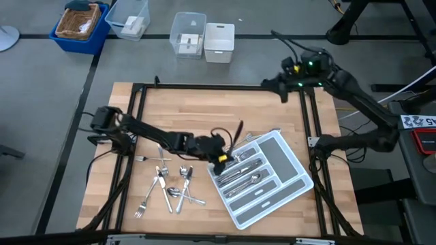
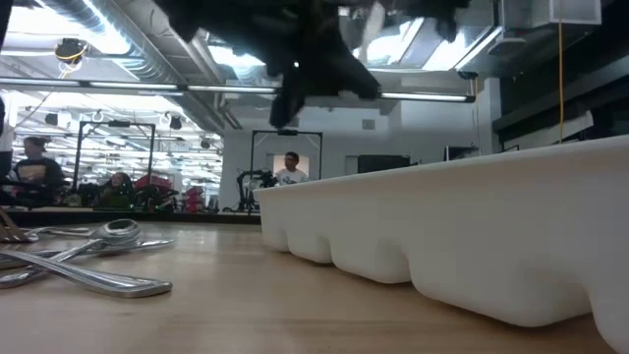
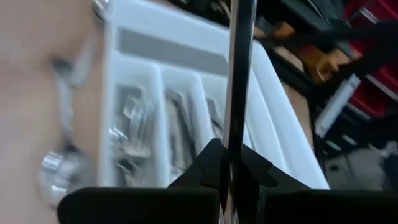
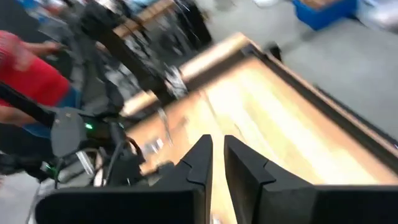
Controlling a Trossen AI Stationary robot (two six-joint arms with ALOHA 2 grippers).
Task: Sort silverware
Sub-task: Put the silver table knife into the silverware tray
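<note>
My left gripper [image 1: 223,155] hovers over the left end of the light grey tray [image 1: 304,178] and is shut on one slim piece of silverware [image 1: 238,135]. In the left wrist view that piece [image 3: 241,74] rises from my left gripper [image 3: 231,155], over the tray [image 3: 186,56]. Several sorted pieces [image 1: 246,173] lie in the compartments. Loose forks and spoons [image 1: 167,184] lie flat on the wood left of the tray, also seen as a pile [image 2: 88,256] in the low view. My right gripper [image 1: 268,84] waits slightly open at the far edge, right of the middle [image 4: 217,146]. My left gripper pinches the slim metal piece between its two fingers [image 3: 214,163], near one end [image 3: 234,140]. The piece sticks out crosswise to the fingers. It is lifted clear above the tray, its free end [image 1: 240,124] pointing toward the far edge. Knife, fork or spoon, I cannot tell.
Black frame rails [image 1: 204,86] border the wooden table. Beyond the far edge stand a blue bin [image 1: 80,24], clear boxes [image 1: 187,34] and a white box [image 1: 219,42]. The tray wall [image 2: 462,226] fills the low view's right side. People show in the room behind.
</note>
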